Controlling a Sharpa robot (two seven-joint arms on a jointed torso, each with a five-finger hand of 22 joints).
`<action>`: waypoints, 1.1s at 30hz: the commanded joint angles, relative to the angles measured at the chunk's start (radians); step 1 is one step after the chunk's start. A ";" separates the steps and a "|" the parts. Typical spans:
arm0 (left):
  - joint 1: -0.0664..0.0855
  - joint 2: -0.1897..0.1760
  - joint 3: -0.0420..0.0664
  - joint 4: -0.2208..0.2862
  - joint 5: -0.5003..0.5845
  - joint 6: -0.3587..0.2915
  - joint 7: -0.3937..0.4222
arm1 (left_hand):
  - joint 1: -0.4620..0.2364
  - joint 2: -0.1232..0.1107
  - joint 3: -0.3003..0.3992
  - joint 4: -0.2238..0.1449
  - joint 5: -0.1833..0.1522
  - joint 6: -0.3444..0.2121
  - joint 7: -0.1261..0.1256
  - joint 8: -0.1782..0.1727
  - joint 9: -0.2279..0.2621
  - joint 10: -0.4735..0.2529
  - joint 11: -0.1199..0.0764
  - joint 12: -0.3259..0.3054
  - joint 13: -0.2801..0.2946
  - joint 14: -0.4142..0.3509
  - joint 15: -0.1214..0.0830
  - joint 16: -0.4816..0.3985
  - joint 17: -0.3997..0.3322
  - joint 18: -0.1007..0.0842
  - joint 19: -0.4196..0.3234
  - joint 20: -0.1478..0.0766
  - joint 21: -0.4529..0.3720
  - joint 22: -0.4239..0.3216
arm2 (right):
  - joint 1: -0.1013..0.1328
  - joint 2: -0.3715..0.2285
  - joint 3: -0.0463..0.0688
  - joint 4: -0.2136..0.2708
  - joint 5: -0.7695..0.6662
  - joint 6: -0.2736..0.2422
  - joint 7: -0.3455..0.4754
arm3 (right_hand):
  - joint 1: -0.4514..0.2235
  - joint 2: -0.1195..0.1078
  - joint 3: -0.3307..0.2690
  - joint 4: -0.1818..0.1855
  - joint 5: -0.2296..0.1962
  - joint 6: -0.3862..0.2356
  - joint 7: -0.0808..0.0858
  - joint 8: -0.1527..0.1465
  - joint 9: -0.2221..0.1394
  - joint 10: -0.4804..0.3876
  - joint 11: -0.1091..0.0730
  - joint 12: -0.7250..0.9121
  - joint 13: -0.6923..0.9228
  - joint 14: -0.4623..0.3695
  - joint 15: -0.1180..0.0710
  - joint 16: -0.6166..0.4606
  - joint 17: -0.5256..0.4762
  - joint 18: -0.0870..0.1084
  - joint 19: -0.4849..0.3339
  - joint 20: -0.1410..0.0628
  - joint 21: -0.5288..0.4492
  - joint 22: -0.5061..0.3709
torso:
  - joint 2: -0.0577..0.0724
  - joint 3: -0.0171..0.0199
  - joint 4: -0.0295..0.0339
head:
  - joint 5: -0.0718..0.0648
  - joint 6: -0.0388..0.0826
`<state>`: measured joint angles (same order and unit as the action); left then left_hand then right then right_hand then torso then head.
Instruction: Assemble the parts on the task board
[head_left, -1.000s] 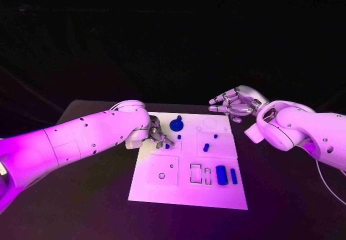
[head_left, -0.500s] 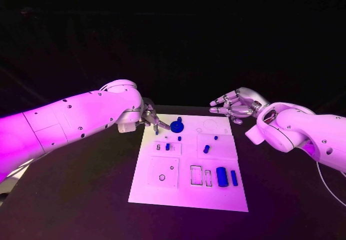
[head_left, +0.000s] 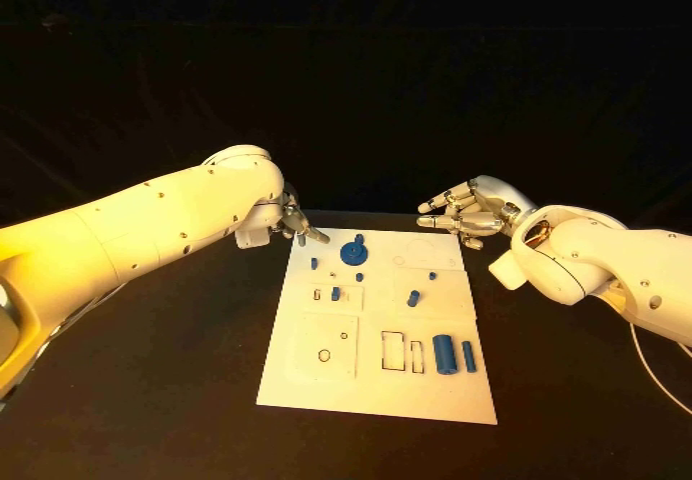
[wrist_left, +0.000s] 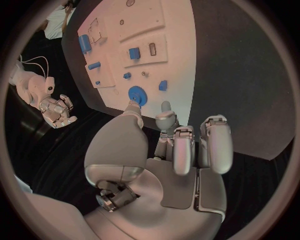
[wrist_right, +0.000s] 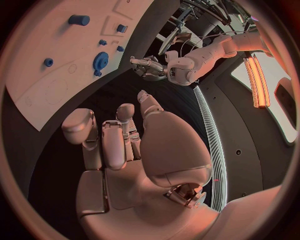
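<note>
The white task board (head_left: 378, 385) lies in the middle of the black table. On it are a blue gear (head_left: 353, 253) near the far edge, several small blue pegs such as one (head_left: 335, 293) left of centre, and a blue cylinder (head_left: 444, 354) beside a blue bar (head_left: 469, 356) near the front right. My left hand (head_left: 296, 226) hovers just off the board's far left corner, fingers apart and holding nothing. In the left wrist view its fingertips (wrist_left: 164, 107) point at the gear (wrist_left: 137, 94). My right hand (head_left: 464, 210) hangs beyond the far right corner, loosely curled and holding nothing.
Bare black tabletop (head_left: 173, 400) surrounds the board on all sides. Outlined recesses (head_left: 392, 348) mark the board's front half. The right wrist view shows my left hand (wrist_right: 150, 67) across the board (wrist_right: 44, 75) from my right hand (wrist_right: 125, 145).
My left hand has moved away from the board's left middle and drawn back to the far left corner, uncovering small blue pegs there. The right hand has barely moved.
</note>
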<state>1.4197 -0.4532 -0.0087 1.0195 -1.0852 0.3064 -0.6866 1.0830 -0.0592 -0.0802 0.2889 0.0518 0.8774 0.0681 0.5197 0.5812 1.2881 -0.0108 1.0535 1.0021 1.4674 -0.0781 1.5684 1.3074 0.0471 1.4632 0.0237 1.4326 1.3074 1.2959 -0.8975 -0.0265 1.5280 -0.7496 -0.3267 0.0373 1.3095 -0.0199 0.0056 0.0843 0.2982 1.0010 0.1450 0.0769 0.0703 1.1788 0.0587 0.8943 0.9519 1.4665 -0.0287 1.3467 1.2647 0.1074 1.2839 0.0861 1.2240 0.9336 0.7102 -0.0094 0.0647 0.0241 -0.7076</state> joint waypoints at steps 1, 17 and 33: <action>-0.003 0.021 -0.003 -0.038 -0.028 0.038 0.038 | 0.003 0.012 -0.010 0.000 -0.005 0.006 0.002 -0.008 -0.004 -0.004 0.006 -0.001 -0.001 0.103 0.007 0.002 0.263 -0.007 0.046 0.008 -0.005 0.121 | -0.001 0.003 0.000 0.002 -0.013 0.014 0.002 | -0.009 0.004 -0.006 -0.002 0.007 -0.008 -0.002 0.001 0.001 -0.003 -0.003 0.004 -0.001 0.033 0.008 -0.006 0.000 0.013 -0.001 -0.002 -0.005 -0.001 | 0.001 -0.0005 -0.0026 | 0.004 -0.001; -0.045 0.081 -0.013 -0.144 -0.029 0.082 0.086 | 0.028 0.043 -0.034 -0.001 -0.005 0.044 -0.005 -0.008 -0.017 0.011 0.000 0.023 0.023 0.103 0.004 0.002 0.263 -0.013 0.057 0.008 0.020 0.147 | -0.001 0.011 0.000 0.002 -0.016 0.019 0.004 | -0.007 0.006 -0.006 -0.002 0.008 -0.008 -0.002 0.001 0.001 -0.004 -0.004 0.004 -0.002 0.033 0.008 -0.007 -0.001 0.013 -0.001 -0.002 -0.006 -0.001 | 0.008 -0.0015 -0.0045 | 0.005 -0.001; -0.050 0.087 -0.014 -0.152 -0.004 0.091 0.078 | 0.064 0.075 -0.044 -0.007 -0.005 0.071 -0.014 0.005 -0.018 0.018 -0.007 0.033 0.032 0.103 -0.002 0.002 0.263 -0.016 0.060 0.004 0.029 0.157 | -0.001 0.014 0.000 0.003 -0.017 0.020 0.004 | -0.007 0.007 -0.006 -0.002 0.008 -0.008 -0.002 0.001 0.001 -0.003 -0.004 0.005 -0.001 0.034 0.007 -0.007 0.000 0.014 -0.002 -0.002 -0.007 -0.003 | 0.006 0.0000 -0.0038 | 0.004 -0.001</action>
<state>1.3700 -0.3693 -0.0225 0.8676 -1.0995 0.3819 -0.6176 1.1462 0.0147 -0.1208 0.2835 0.0518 0.9447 0.0539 0.5222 0.5635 1.2997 -0.0149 1.0844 1.0333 1.4673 -0.0782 1.5684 1.3080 0.0470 1.4667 0.0271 1.4600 1.3073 1.2956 -0.8849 -0.0266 1.5300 -0.7563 -0.3214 0.0377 1.3095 -0.0198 0.0057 0.0842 0.3020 1.0010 0.1450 0.0769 0.0703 1.1788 0.0588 0.8943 0.9520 1.4665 -0.0287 1.3467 1.2648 0.1075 1.2839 0.0861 1.2240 0.9311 0.7168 -0.0095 0.0606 0.0276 -0.7092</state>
